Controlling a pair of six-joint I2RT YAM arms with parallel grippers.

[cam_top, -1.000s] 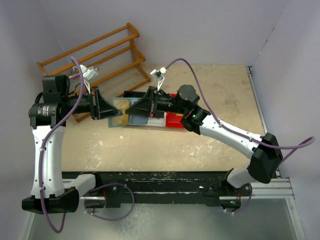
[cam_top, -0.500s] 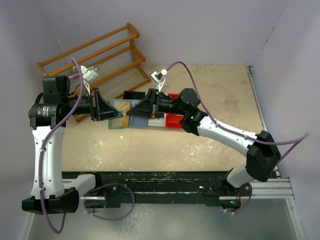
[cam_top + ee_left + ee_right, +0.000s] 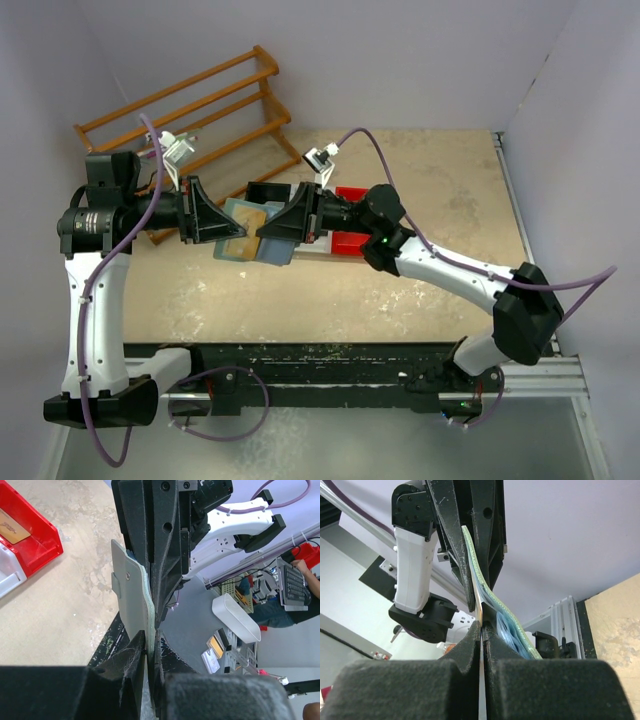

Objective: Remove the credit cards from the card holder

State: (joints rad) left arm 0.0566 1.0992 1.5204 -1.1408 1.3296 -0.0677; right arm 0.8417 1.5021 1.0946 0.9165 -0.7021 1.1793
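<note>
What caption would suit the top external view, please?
The left gripper clamps the card holder while the right gripper pinches a card in it.

The grey-green card holder is held open in mid-air, 1 thin pale credit card edge-on beside its teal inside.

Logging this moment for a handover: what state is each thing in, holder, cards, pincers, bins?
card holder: off the table, held between both pincers.
left pincer: shut on the card holder's edge.
right pincer: shut on what looks like a thin pale card.
red bin: on the table, one tan card lying inside.
wooden rack: lying on the table at the back.
</note>
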